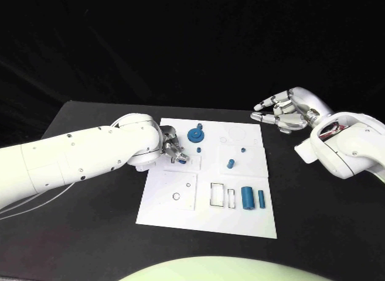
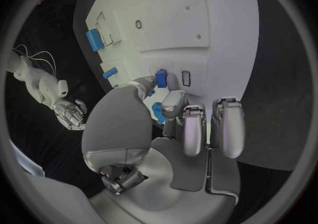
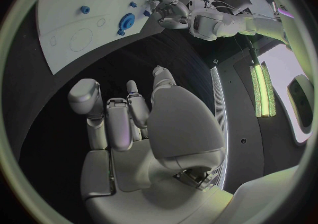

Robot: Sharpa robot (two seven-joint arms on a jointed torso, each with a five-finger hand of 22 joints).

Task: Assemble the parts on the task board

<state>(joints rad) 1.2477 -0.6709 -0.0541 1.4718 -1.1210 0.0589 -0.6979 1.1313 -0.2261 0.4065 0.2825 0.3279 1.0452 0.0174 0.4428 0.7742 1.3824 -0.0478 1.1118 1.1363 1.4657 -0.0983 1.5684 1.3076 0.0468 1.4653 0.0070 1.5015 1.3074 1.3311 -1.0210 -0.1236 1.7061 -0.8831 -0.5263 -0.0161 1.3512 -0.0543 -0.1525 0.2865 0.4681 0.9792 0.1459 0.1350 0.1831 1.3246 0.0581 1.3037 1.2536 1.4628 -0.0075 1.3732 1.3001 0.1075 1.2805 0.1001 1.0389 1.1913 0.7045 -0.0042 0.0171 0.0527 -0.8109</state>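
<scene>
The white task board (image 1: 205, 212) lies mid-table. My left hand (image 1: 174, 150) hovers over its left edge, pinching a small blue part (image 2: 161, 78) between thumb and a fingertip just above the board. A blue gear (image 1: 196, 136) stands at the board's far end, with a small blue peg (image 1: 199, 150) and another blue piece (image 1: 230, 163) nearer the middle. Two blue cylinders (image 1: 248, 198) lie near the right edge. My right hand (image 1: 285, 112) hangs off the board's far right corner, fingers loosely apart and holding nothing.
The board carries raised white plates with round holes (image 1: 175, 196) and a rectangular slot (image 1: 217, 195). Black table (image 1: 82, 234) surrounds the board on all sides. My right forearm (image 1: 348, 149) stands over the table's right side.
</scene>
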